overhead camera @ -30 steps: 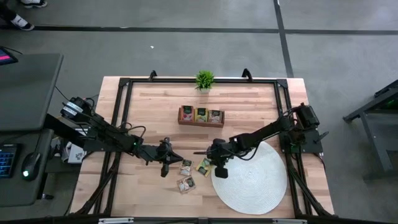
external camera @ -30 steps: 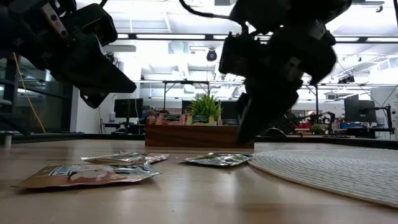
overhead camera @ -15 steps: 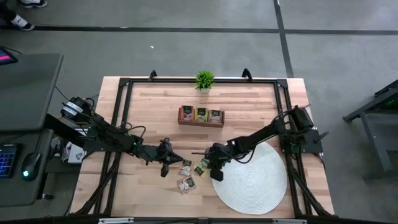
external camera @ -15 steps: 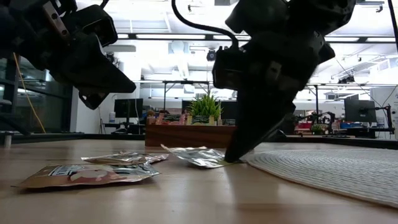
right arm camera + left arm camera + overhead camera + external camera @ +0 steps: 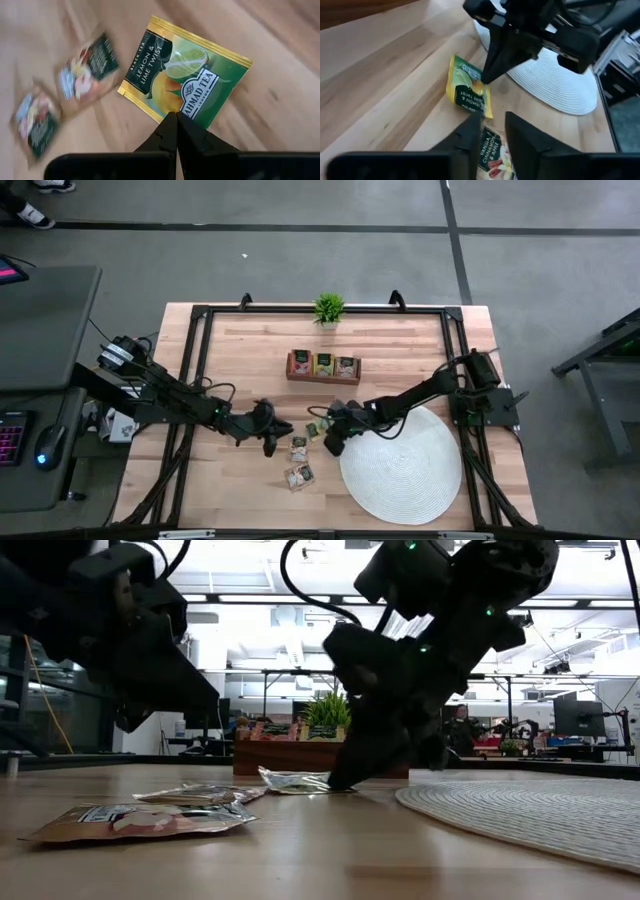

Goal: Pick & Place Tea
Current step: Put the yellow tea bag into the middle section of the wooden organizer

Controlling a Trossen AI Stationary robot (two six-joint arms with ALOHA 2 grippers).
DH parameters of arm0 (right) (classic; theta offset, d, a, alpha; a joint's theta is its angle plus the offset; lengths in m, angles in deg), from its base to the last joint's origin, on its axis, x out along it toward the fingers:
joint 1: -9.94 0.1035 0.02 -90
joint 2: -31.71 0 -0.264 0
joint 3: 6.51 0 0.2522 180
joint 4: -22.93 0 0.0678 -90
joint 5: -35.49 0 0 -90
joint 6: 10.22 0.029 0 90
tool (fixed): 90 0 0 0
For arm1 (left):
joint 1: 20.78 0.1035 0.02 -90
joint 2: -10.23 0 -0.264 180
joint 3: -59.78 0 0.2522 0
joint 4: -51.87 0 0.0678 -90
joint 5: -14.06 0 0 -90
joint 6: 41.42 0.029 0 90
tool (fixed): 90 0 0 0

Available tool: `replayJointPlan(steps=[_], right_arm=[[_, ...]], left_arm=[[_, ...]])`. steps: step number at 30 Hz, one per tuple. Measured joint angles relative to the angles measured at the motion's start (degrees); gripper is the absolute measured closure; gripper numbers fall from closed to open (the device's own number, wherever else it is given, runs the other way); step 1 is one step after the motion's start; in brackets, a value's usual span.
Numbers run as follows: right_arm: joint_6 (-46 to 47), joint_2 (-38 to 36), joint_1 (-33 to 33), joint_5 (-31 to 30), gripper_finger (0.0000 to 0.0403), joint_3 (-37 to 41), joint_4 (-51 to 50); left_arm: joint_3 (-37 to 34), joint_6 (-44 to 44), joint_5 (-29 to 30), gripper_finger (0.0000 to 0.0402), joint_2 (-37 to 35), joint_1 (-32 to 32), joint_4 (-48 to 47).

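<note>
A yellow-green tea packet (image 5: pixel 187 75) lies on the wood just left of the round white mat (image 5: pixel 402 465), one end raised off the table (image 5: pixel 275 776). My right gripper (image 5: pixel 175 119) is shut, its tips on that packet's edge. Two pink tea packets (image 5: pixel 298 448) (image 5: pixel 300 475) lie flat on the table nearer the front. My left gripper (image 5: pixel 492 135) hovers open above one of them (image 5: pixel 492 152), touching nothing. Further tea packets stand in the wooden box (image 5: pixel 323 367). My right gripper bears on the yellow-green packet's edge (image 5: pixel 170 111) nearest the mat with its shut fingertips, slanting down from the table's right. Whether the edge is caught between the tips, I cannot tell. That edge stays on the wood while the packet's opposite end (image 5: pixel 275 776) tilts up.
A small potted plant (image 5: pixel 328 308) stands at the far edge behind the box. The black frame rails (image 5: pixel 190 380) run along the table's sides. Bare wood lies between the box and the loose packets.
My right gripper has sunk, rolled its wrist and gone toward the table's left and far side. The yellow-green packet has slid with it, away from the mat's edge, its free end tipping up. My left gripper has rolled in place.
</note>
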Motion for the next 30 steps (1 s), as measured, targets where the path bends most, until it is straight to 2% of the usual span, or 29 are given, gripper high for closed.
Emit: replayJointPlan(steps=[7, 12, 18, 23, 30], right_arm=[[8.81, 4.34, -0.12, -0.37, 0.0403, -0.17, 7.98], [9.62, 4.87, -0.09, -2.35, 0.0403, -0.13, 8.67], [9.46, 4.94, -0.49, -2.05, 0.0403, -0.12, 9.41], [9.44, 4.96, -0.48, -1.89, 0.0403, -0.11, 9.53], [9.40, 4.96, -0.48, -1.89, 0.0403, -0.11, 10.01]], left_arm=[[0.00, -5.65, 1.92, 0.0237, 0.02, 0.00, -1.13], [0.00, -17.59, 3.53, 0.0207, 1.77, 0.61, -5.74], [0.02, -29.55, -0.42, 0.0183, 6.57, 4.19, -4.37], [0.51, -29.53, -3.88, 0.0179, 7.99, 7.56, -0.41], [5.09, -26.98, -12.35, 0.0179, 8.11, 12.63, -8.66]])
